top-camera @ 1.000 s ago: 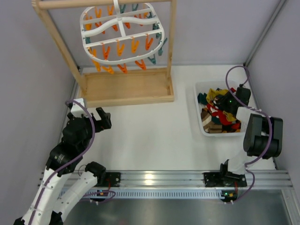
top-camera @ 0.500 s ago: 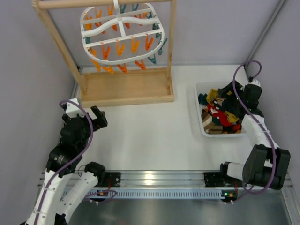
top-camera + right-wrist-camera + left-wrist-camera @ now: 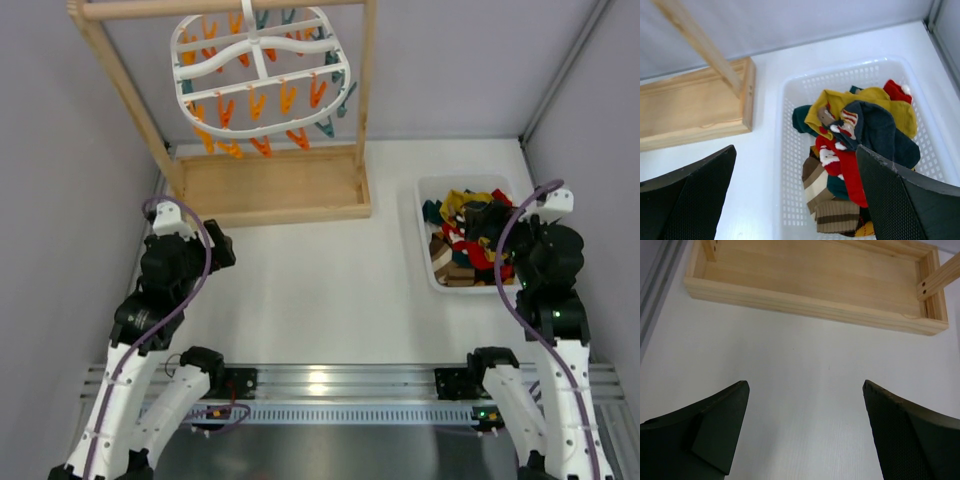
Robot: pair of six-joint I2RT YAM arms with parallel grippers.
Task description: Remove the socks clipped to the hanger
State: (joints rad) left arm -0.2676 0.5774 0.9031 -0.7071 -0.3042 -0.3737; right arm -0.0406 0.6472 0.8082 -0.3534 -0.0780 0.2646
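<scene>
Right wrist shows socks (image 3: 860, 135) piled in a white mesh basket (image 3: 786, 165).

Wooden frame (image 3: 270, 185) stands at the far left of the table (image 3: 320, 290). The hanger (image 3: 255, 48) hangs from its top bar, above the frame's base, with clips (image 3: 258, 102) dangling under the ring. Basket (image 3: 424, 225) sits on the table to the right of the frame, apart from it, with the socks (image 3: 468, 232) piled inside. Left gripper (image 3: 805, 385) is just near of the base's left end. Right gripper (image 3: 795, 150) is at the basket's near right side.
</scene>
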